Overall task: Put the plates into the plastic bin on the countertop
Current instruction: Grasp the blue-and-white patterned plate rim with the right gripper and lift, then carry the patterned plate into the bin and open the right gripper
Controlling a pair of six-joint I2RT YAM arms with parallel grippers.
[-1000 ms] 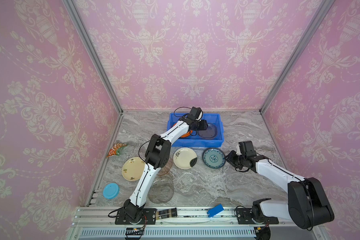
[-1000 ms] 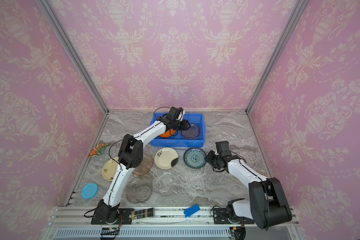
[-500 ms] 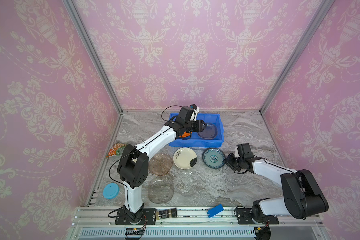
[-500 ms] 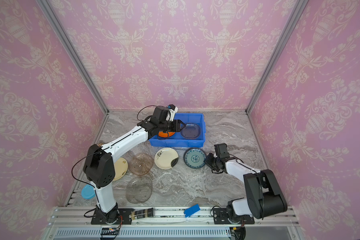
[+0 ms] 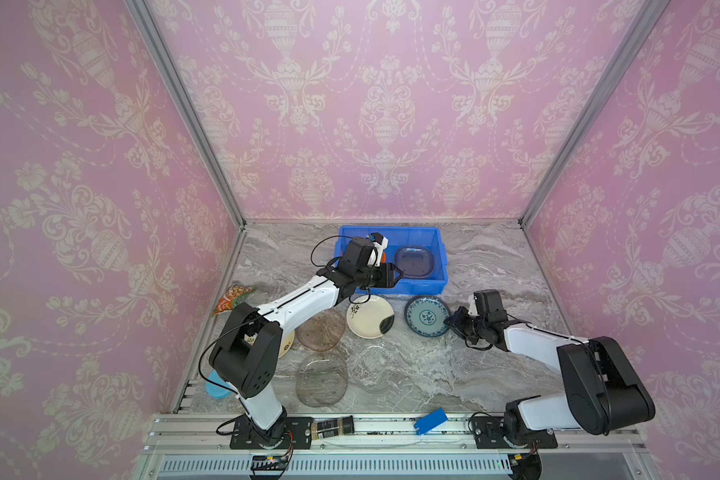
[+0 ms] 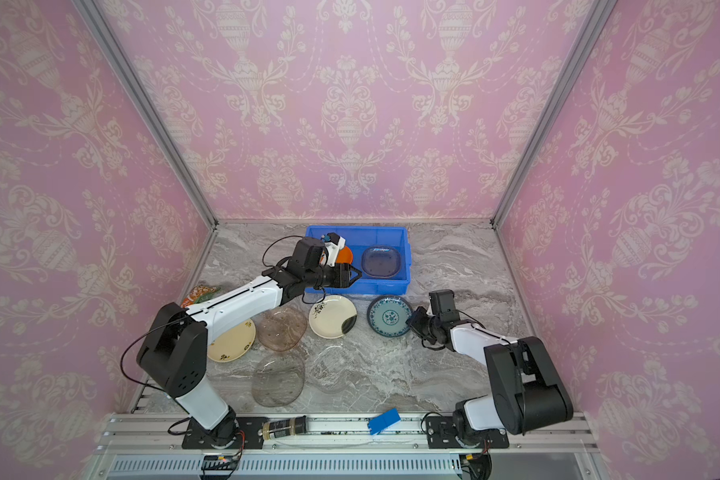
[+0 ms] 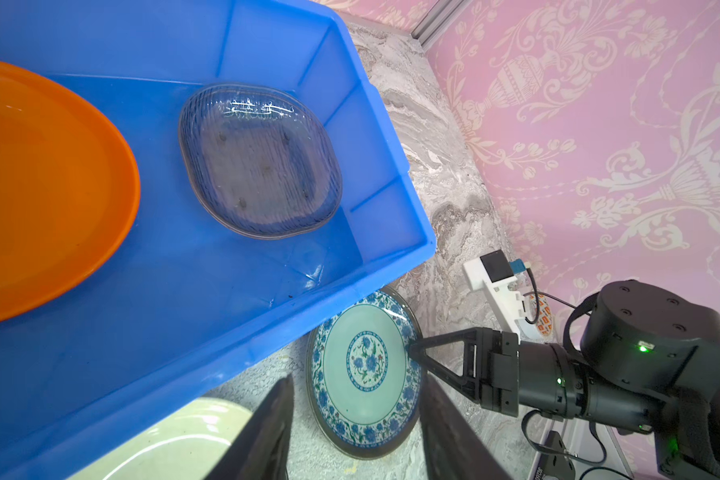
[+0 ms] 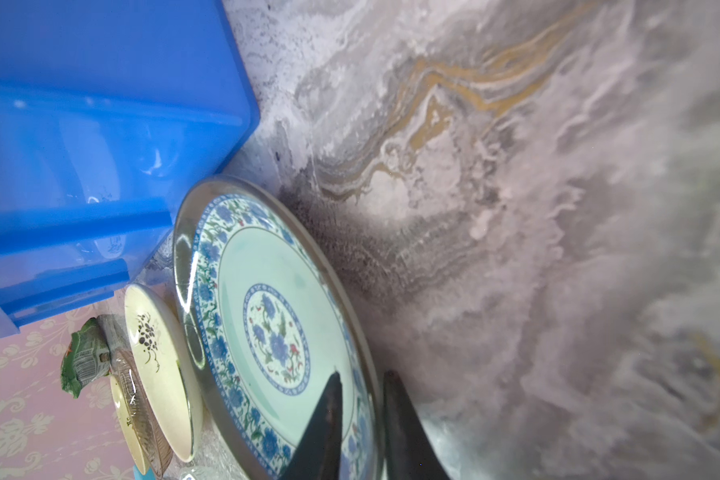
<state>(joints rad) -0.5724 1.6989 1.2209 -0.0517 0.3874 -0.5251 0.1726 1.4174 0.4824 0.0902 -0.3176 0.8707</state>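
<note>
The blue plastic bin stands at the back of the countertop. An orange plate and a smoky glass plate lie inside it. My left gripper hovers open and empty over the bin's front wall. In front of the bin lies a blue-patterned plate, flat on the marble. My right gripper is closing on its right rim, one finger inside and one outside. A cream plate, an amber glass plate and a clear glass plate lie further left.
Another clear plate lies mid-counter and a cream floral plate sits half under the left arm. A fan-shaped piece and a light-blue lid lie by the left wall. A blue card and a jar rest on the front rail.
The left gripper has drawn back from inside the bin to its front wall as the arm swung left. The right gripper stayed at the blue-patterned plate and narrowed onto its rim.
</note>
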